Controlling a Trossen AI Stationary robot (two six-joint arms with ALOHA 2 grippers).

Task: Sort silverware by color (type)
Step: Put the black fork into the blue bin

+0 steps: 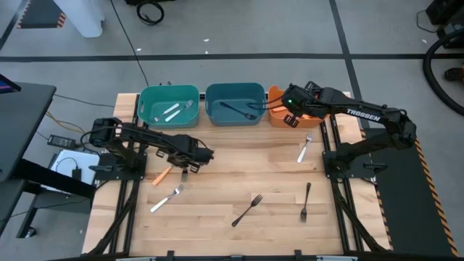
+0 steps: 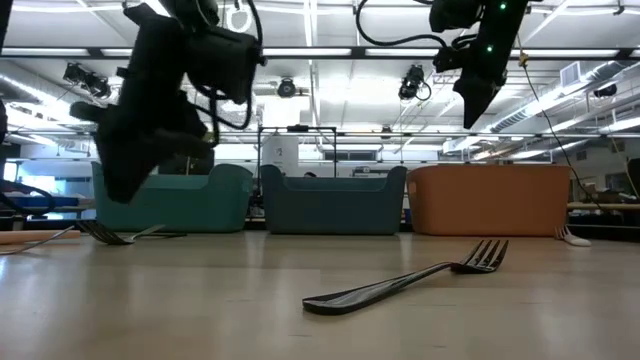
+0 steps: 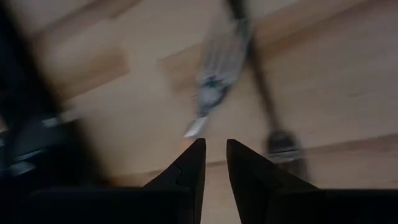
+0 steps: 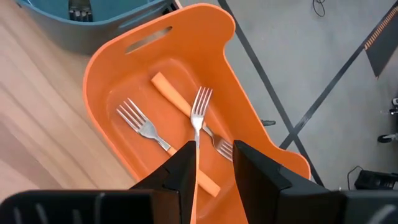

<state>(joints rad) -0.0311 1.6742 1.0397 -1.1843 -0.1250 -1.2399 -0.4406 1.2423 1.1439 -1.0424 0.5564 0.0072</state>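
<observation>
Right gripper (image 4: 211, 163) above the orange bin (image 4: 112, 59) at the worktop's far right corner, jaws narrowly parted, empty; left gripper (image 3: 212, 160) near the left edge, jaws slightly apart, empty.

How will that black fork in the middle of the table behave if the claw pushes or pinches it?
The black fork lies flat with its tines curving up off the table, so it will probably slide or pivot rather than roll. It looks slim and glossy, so likely light and somewhat slippery. Its low handle gives little to pinch.
</observation>
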